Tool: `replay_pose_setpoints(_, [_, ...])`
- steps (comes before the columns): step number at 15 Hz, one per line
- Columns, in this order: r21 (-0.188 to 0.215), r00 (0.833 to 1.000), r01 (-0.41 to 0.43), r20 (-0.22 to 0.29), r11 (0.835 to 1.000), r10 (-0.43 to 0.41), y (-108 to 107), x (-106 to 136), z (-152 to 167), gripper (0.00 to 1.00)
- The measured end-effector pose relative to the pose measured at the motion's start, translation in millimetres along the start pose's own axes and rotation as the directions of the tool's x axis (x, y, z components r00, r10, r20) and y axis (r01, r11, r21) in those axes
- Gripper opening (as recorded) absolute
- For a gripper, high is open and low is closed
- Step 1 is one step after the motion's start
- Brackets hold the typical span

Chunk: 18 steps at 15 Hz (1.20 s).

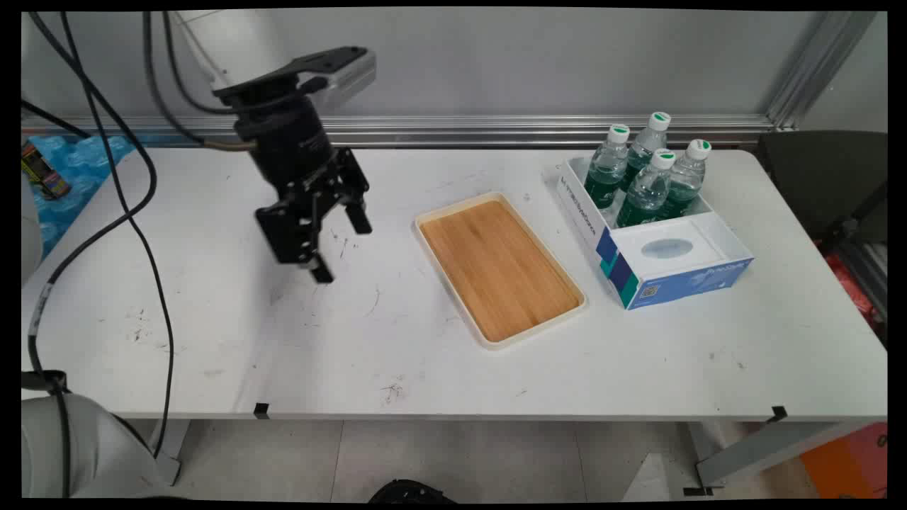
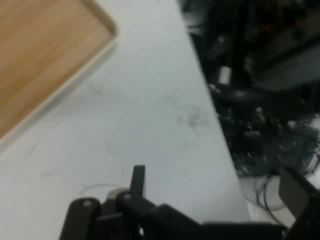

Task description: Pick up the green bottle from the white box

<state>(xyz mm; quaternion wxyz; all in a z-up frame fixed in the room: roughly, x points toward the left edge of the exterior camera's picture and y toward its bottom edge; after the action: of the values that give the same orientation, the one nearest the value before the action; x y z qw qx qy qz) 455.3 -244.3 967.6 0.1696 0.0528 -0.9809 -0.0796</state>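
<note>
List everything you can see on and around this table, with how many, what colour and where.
white table: one, white with scuff marks, fills the middle of the main view.
rectangular wooden tray with a cream rim: one, light brown, centre of the table, nothing on it.
blue and white cardboard box: one, right of the tray, open at the top.
clear plastic water bottles with white and green caps: four, standing upright in the far half of the box.
blue sheet with a small colourful item: one, at the far left edge.
dark chair: one, beyond the table's right end.
black cables: several, hanging at the left.
black two-finger gripper: one, fingers open, holding nothing, above bare table left of the tray.
</note>
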Motion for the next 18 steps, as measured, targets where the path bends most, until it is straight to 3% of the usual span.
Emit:
replay_pose_setpoints(3, [0.058,0.995,0.096,-0.026,0.994,-0.095,-8.6,1.8,-1.1,1.00])
replay_pose_setpoints(6, [0.120,0.975,0.216,-0.074,0.969,-0.208,-19.0,7.1,-0.2,1.00])
replay_pose_setpoints(9, [0.156,0.952,0.299,-0.116,0.941,-0.283,-25.9,12.8,1.9,1.00])
replay_pose_setpoints(13, [0.212,0.894,0.438,-0.208,0.874,-0.397,-42.5,28.2,7.7,1.00])
replay_pose_setpoints(18, [0.254,0.844,0.524,-0.289,0.813,-0.453,-65.8,47.6,18.2,1.00])
